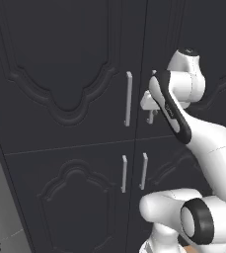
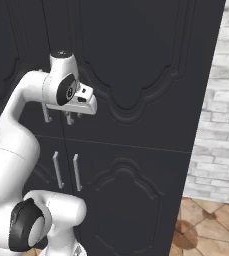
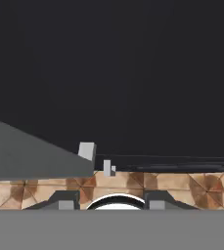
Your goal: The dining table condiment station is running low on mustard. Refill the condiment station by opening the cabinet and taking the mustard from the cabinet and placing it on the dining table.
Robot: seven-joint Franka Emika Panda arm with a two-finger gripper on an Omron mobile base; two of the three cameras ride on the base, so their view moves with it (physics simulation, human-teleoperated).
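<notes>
**Close up against the shut black cabinet, fingers by the upper right handle**

Seen from the left base view, the cabinet [image 1: 65,74] is a matte charcoal wall of doors, each with a raised, curved ornamental panel. All four doors are shut. Slim silver bar handles stand upright, long axis vertical: one on the upper left door [image 1: 128,99], two paired on the lower doors. The gripper [image 1: 150,116] hangs just right of the centre seam, fingers pointing down, at the spot where the upper right door's handle would sit. A strip of grey wall shows at the lower left.

From the right base view, the same doors rise dark and smooth. The gripper [image 2: 73,118] points downward close to the door face, with a silver handle [image 2: 46,112] just beside it. Whether the fingers clasp that handle or merely flank it I cannot tell. A white brick wall [image 2: 218,105] stands to the right, above a tan tiled floor [image 2: 206,227].

Looking along the hand view, the black cabinet front [image 3: 133,73] looms above the patterned floor [image 3: 191,188]; two small grey handle ends [image 3: 87,150] stick out near its lower edge.
</notes>
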